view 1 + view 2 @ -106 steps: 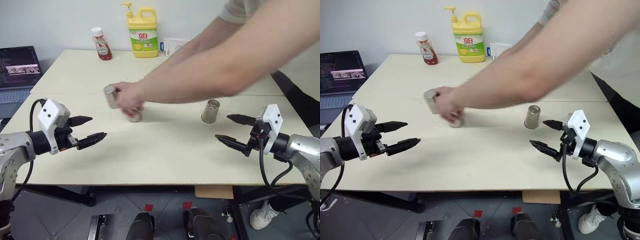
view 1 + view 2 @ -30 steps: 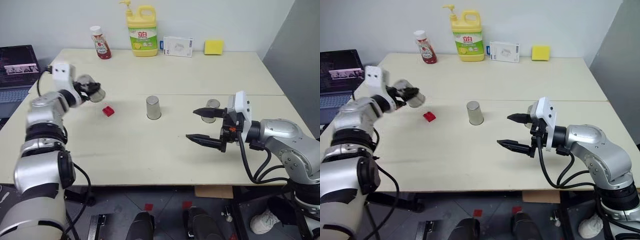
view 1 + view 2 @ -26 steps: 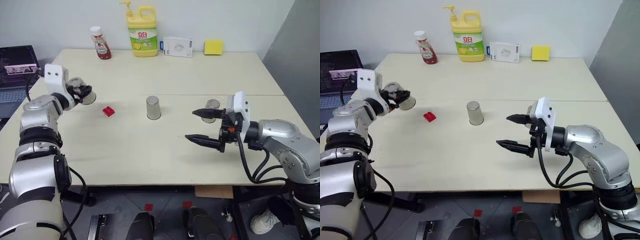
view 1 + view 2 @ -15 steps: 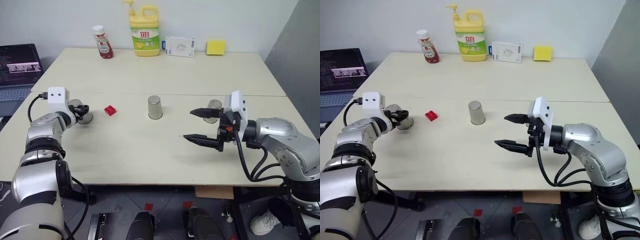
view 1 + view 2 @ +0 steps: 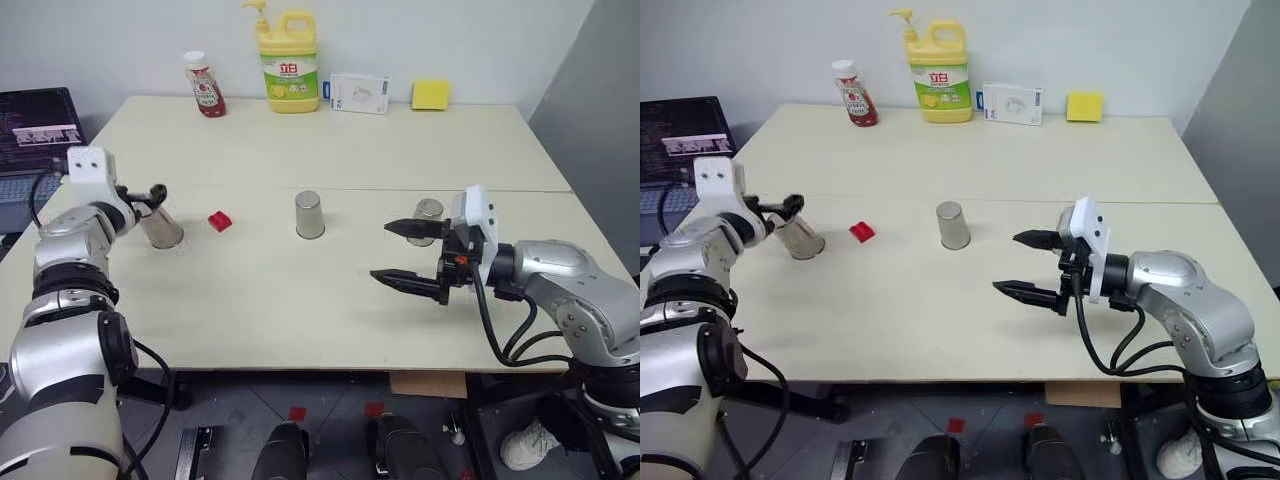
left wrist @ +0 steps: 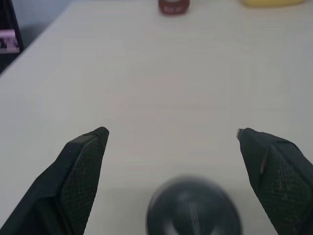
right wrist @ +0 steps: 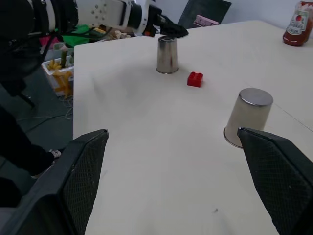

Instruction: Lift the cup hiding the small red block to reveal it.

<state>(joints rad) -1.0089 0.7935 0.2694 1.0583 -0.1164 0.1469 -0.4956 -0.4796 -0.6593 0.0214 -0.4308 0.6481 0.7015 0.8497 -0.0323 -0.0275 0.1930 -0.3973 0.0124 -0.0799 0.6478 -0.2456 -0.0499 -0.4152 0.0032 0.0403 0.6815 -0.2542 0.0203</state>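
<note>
Now the small red block is lying uncovered.
The left gripper, fingers apart, has released the cup near the desk's left edge, keeping the block exposed beside it.

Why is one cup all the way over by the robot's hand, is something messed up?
Nothing is spilled or broken. That cup stands upside down beside the open left gripper, and the small red block lies uncovered.

yellow detergent bottle: red "立白" on its green-and-white label
</note>
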